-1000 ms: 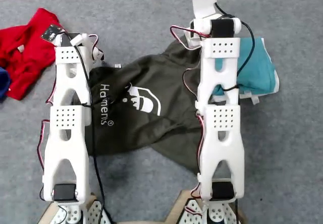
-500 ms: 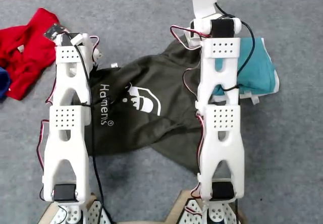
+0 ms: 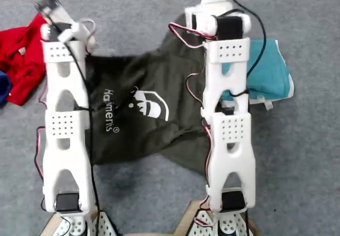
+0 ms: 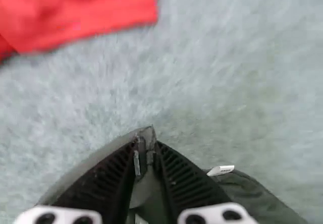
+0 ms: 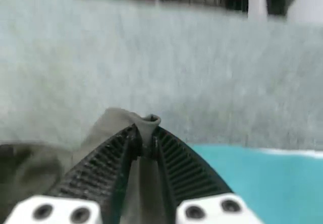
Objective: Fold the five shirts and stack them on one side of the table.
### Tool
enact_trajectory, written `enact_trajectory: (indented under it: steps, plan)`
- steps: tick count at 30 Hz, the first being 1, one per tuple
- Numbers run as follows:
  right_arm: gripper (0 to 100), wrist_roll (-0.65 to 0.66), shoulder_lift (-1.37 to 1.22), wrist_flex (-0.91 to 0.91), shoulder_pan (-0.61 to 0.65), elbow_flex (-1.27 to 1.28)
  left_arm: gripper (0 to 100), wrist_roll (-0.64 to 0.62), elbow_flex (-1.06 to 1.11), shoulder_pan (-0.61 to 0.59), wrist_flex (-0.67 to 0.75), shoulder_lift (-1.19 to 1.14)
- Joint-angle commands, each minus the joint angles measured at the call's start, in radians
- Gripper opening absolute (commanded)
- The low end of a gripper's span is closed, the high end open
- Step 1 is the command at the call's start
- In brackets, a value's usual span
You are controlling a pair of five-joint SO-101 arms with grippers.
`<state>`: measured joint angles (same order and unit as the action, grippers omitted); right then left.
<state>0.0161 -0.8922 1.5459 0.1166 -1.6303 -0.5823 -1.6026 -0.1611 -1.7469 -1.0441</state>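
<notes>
Both arms have risen higher above the grey table [image 3: 303, 156] than a second ago, drawing the far edge of the dark olive shirt [image 3: 143, 135] with them. It lies spread between the arms. The left gripper [image 4: 145, 139] and the right gripper [image 5: 144, 128] each pinch its fabric. White lettering and an emblem mark its chest (a small white tag shows by the left gripper).

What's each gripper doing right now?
Left gripper: shut on the olive shirt.
Right gripper: shut on the same olive shirt.
</notes>
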Motion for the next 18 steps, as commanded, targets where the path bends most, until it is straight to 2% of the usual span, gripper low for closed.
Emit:
enact_trajectory:
  steps: [1,9,14,18]
  plan:
    - [1.4,-0.074,0.174,-0.061,0.012,-0.044,3,0.025,-0.047,-0.025,-0.011,0.199]
    - [1.4,-0.089,0.486,-0.135,0.023,-0.041,3,0.196,-0.039,-0.093,-0.011,0.582]
    - [1.4,-0.097,0.664,-0.244,0.023,-0.039,3,0.302,-0.038,-0.17,-0.011,0.821]
    - [1.4,-0.092,0.788,-0.258,0.057,-0.036,3,0.361,-0.038,-0.229,-0.011,0.985]
